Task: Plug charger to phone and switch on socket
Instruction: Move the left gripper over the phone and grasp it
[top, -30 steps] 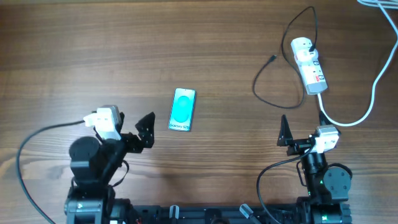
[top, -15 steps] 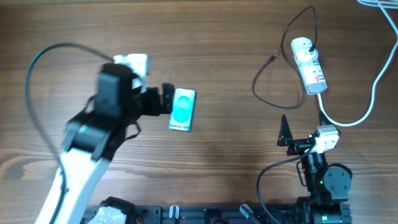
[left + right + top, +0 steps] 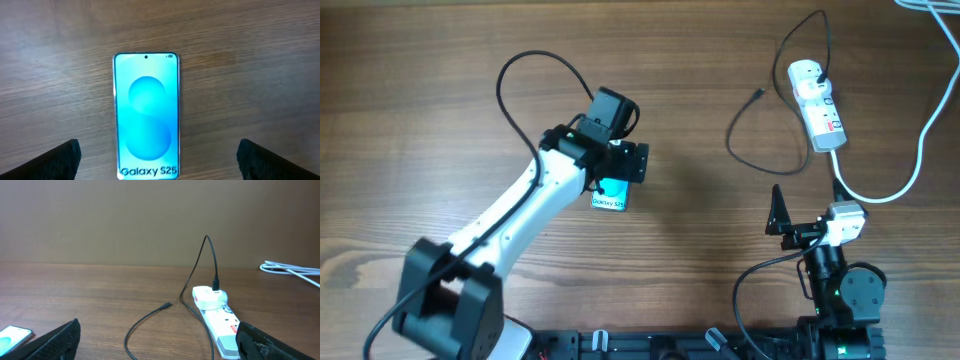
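Observation:
The phone [image 3: 146,115] lies flat on the wooden table, screen up with "Galaxy S25" text. In the overhead view, only its near end [image 3: 608,201] shows under my left gripper [image 3: 623,163]. The left gripper [image 3: 159,167] is open, hovering above the phone, one finger on each side. The white socket [image 3: 820,108] lies at the far right, with a white adapter [image 3: 805,74] plugged in. The black charger [image 3: 735,150] loops from it, and its plug tip [image 3: 760,95] lies free on the table. My right gripper [image 3: 807,208] is open and empty near the front edge, facing the socket [image 3: 222,322] and the plug tip [image 3: 167,305].
A thick white cord [image 3: 912,160] runs from the socket's near end towards the back right corner. It also shows in the right wrist view [image 3: 290,270]. The phone's corner shows at the lower left of the right wrist view [image 3: 12,336].
My left arm has swung from the near left out over the phone and now covers most of it. The right arm, socket and charger have not moved.

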